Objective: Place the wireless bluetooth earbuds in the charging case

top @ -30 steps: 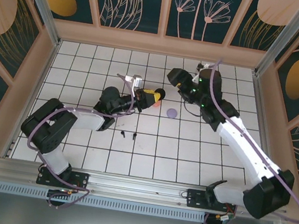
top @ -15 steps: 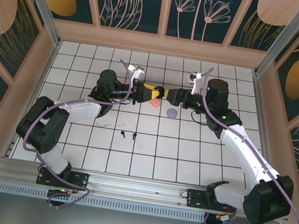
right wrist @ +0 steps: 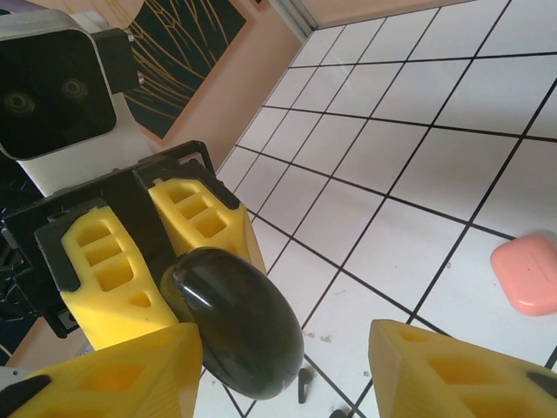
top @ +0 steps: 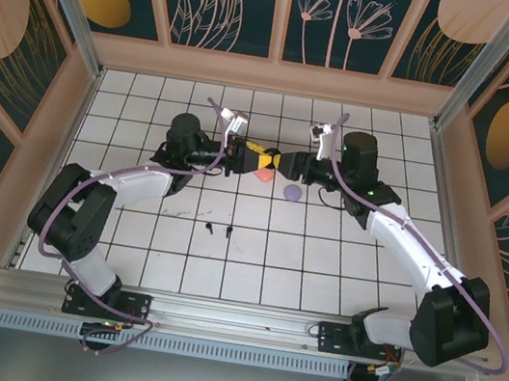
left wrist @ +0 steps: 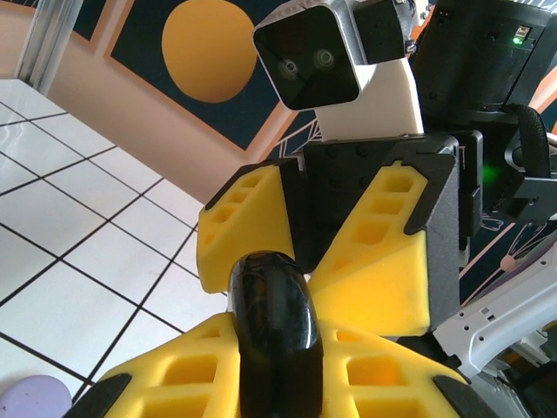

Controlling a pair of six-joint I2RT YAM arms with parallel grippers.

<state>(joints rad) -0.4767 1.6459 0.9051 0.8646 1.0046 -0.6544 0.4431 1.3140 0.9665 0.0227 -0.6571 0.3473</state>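
Note:
A glossy black charging case [left wrist: 274,331] is held off the table, and my left gripper [left wrist: 274,387] is shut on it. The case also shows in the top view [top: 270,159] and in the right wrist view [right wrist: 235,322]. My right gripper [right wrist: 283,374] faces the left one head-on and is open. Its jaws straddle the case's free end: the left finger [right wrist: 113,374] is against the case, while the right finger [right wrist: 452,374] stands well clear. Two black earbuds [top: 210,229] [top: 229,234] lie on the tiles nearer the arm bases; one earbud [right wrist: 304,384] shows below the case.
A salmon-pink closed case [top: 263,176] and a lilac closed case [top: 293,193] lie on the tiles just below the two grippers; the pink case [right wrist: 526,274] and the lilac case [left wrist: 30,401] show in the wrist views. Peach walls ring the white grid floor [top: 321,260].
The left arm kept the black case in about the same place. My right gripper swung round to face it, moved in over the case's end, and its jaws narrowed.

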